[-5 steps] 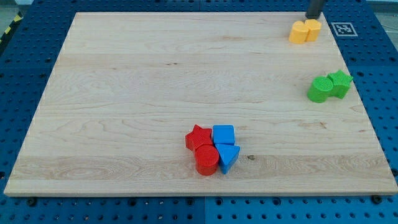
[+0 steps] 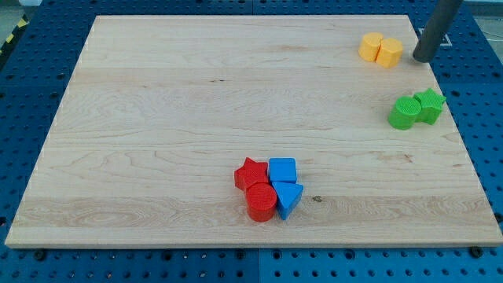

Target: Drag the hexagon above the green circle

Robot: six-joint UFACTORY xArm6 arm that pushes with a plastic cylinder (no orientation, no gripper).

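Observation:
The yellow hexagon (image 2: pixel 389 53) lies near the board's top right, touching a second yellow block (image 2: pixel 370 46) on its left. The green circle (image 2: pixel 405 113) lies lower on the right side, touching a green star (image 2: pixel 430 104) on its right. My tip (image 2: pixel 422 57) stands just right of the yellow hexagon, a small gap away, above the green pair.
A cluster lies at the bottom middle: a red star (image 2: pixel 250 173), a red cylinder (image 2: pixel 261 201), a blue cube (image 2: pixel 282 170) and a blue triangle-like block (image 2: pixel 288 196). The wooden board's right edge (image 2: pixel 440 86) runs close to my tip. A marker tag is behind the rod.
My tip has moved from above the yellow pair down and to the right, to the right side of the hexagon. The yellow pair shifted slightly left and turned.

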